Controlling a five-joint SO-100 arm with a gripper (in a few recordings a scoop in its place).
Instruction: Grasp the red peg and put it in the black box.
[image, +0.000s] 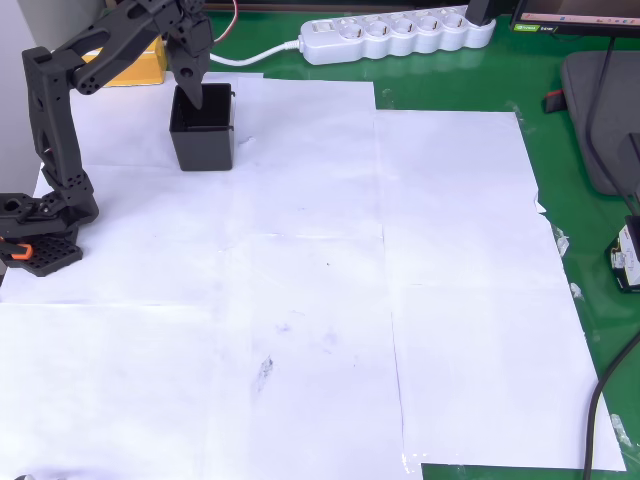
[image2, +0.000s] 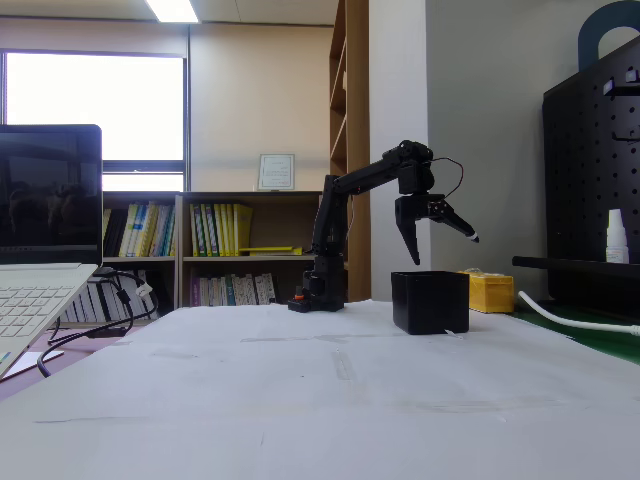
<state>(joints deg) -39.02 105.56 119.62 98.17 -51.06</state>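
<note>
The black box (image: 202, 140) stands on the white paper at the upper left of the overhead view, and right of centre (image2: 430, 302) in the fixed view. My gripper (image: 193, 82) hangs just above the box's opening. In the fixed view the gripper (image2: 444, 247) is open: one finger points straight down toward the box, the other is spread out to the right. Nothing shows between the fingers. The red peg is out of view; the box's inside is dark and partly covered by the gripper.
A yellow box (image: 135, 65) sits just behind the black box. My arm's base (image: 40, 235) with its orange clip stands at the left edge. A white power strip (image: 395, 35) lies along the far edge. Cables run down the right side, and a laptop (image2: 40, 260) is at left.
</note>
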